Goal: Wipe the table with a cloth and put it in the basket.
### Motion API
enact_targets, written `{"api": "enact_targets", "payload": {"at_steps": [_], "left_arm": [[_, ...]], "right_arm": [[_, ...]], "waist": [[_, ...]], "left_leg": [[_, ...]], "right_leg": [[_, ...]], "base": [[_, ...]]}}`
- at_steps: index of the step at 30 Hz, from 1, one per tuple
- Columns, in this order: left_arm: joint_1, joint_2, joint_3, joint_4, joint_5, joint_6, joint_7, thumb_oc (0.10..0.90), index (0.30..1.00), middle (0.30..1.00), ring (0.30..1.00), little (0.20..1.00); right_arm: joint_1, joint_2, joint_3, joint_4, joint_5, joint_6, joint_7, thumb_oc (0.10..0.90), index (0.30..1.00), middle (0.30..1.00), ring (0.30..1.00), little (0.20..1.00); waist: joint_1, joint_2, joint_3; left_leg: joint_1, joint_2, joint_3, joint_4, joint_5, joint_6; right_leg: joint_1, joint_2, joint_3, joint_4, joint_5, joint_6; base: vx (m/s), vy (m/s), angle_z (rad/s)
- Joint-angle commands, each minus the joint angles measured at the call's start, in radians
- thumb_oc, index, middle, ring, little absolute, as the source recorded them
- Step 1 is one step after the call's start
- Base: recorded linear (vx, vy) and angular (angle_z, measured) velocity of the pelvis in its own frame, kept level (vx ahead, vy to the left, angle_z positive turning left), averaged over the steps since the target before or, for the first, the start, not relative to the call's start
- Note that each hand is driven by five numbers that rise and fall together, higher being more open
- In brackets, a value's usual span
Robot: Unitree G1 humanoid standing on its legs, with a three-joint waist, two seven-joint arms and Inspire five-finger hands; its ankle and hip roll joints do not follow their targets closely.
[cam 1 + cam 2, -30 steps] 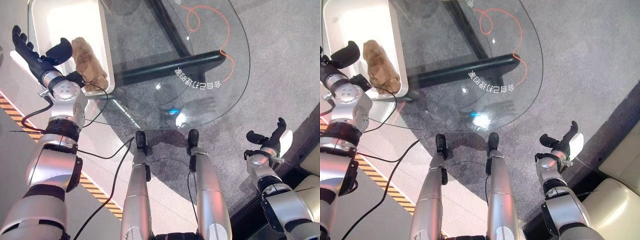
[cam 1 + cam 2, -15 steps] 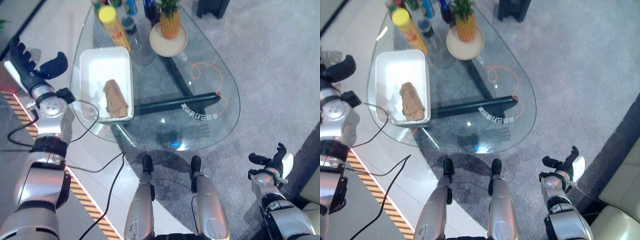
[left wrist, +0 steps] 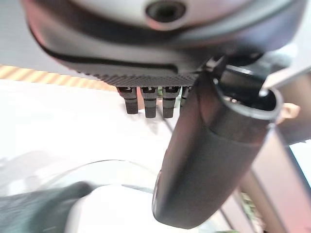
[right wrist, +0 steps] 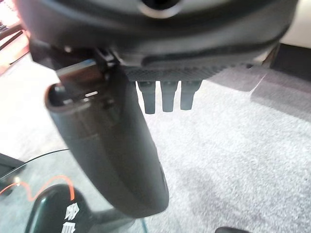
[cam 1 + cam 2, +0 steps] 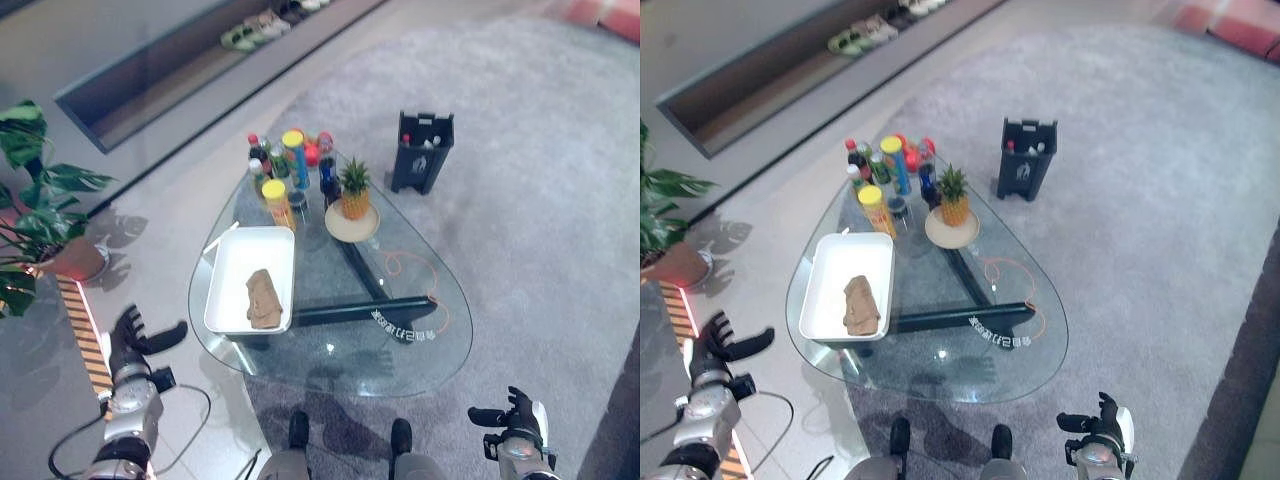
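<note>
A crumpled brown cloth [image 5: 264, 298] lies inside the white basket [image 5: 250, 250], which stands on the left part of the glass table [image 5: 400, 352]. My left hand [image 5: 131, 342] is held high over the floor, left of the table and well apart from the basket, with its fingers spread and its thumb out. In the left wrist view its thumb [image 3: 209, 160] and fingers are straight and hold nothing. My right hand [image 5: 514, 411] hovers over the carpet off the table's near right edge, open and empty, as the right wrist view [image 4: 112, 145] also shows.
Several bottles and cans [image 5: 285, 165] cluster at the table's far end, beside a pineapple on a plate [image 5: 352, 202]. An orange printed line loops on the glass. A black bin [image 5: 422, 150] stands on the carpet beyond. A potted plant [image 5: 40, 200] stands far left.
The camera has pulled far back and up, so the whole table now shows. The cloth stays in the basket. My left hand now sits away from the basket; both hands stay open.
</note>
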Motion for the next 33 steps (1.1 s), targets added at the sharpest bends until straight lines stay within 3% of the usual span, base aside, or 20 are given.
{"api": "enact_targets", "payload": {"at_steps": [1, 7, 12, 20, 33], "left_arm": [[-0.027, 0.011, 0.009, 0.101, 0.104, 0.003, -0.079, 0.800, 0.900, 0.900, 0.900, 0.900], [0.020, -0.063, -0.042, 0.329, 0.255, 0.111, -0.207, 0.800, 0.900, 0.900, 0.900, 0.900], [0.040, -0.105, -0.090, 0.396, 0.364, 0.191, -0.271, 0.800, 0.900, 0.900, 0.900, 0.900], [0.034, -0.147, -0.169, 0.400, 0.428, 0.222, -0.263, 0.800, 0.900, 0.900, 0.900, 0.900], [0.031, -0.159, -0.196, 0.384, 0.418, 0.208, -0.268, 0.800, 0.900, 0.900, 0.900, 0.900]], "right_arm": [[0.036, -0.034, -0.016, 0.028, -0.040, 0.040, 0.059, 0.800, 0.900, 0.900, 0.900, 0.900], [0.023, -0.026, -0.016, 0.109, -0.087, 0.119, 0.154, 0.800, 0.900, 0.900, 0.900, 0.900], [0.007, -0.004, 0.028, 0.160, -0.183, 0.172, 0.229, 0.800, 0.900, 0.900, 0.900, 0.900], [0.007, 0.030, 0.088, 0.170, -0.247, 0.199, 0.248, 0.800, 0.900, 0.900, 0.900, 0.900], [0.000, 0.041, 0.134, 0.168, -0.297, 0.193, 0.259, 0.800, 0.900, 0.900, 0.900, 0.900]], "waist": [[0.001, -0.014, -0.068], [0.000, -0.025, -0.098], [-0.001, -0.029, -0.112], [-0.007, -0.032, -0.114], [-0.003, -0.031, -0.115]], "left_leg": [[0.008, -0.065, 0.041, 0.011, -0.060, 0.033], [0.063, -0.054, 0.059, 0.009, -0.075, 0.033], [0.095, -0.045, 0.073, 0.009, -0.087, 0.031], [0.117, -0.040, 0.071, 0.007, -0.095, 0.033], [0.125, -0.037, 0.061, 0.007, -0.100, 0.037]], "right_leg": [[-0.030, 0.051, 0.019, 0.074, -0.042, -0.032], [0.025, 0.048, 0.012, 0.047, -0.035, -0.028], [0.055, 0.043, 0.009, 0.037, -0.034, -0.026], [0.069, 0.040, 0.010, 0.042, -0.038, -0.024], [0.077, 0.040, 0.016, 0.043, -0.043, -0.025]], "base": [[0.04, -0.005, 0.01], [0.05, 0.003, -0.01], [0.05, 0.006, -0.08], [0.01, 0.001, 0.00], [0.00, 0.000, 0.00]]}}
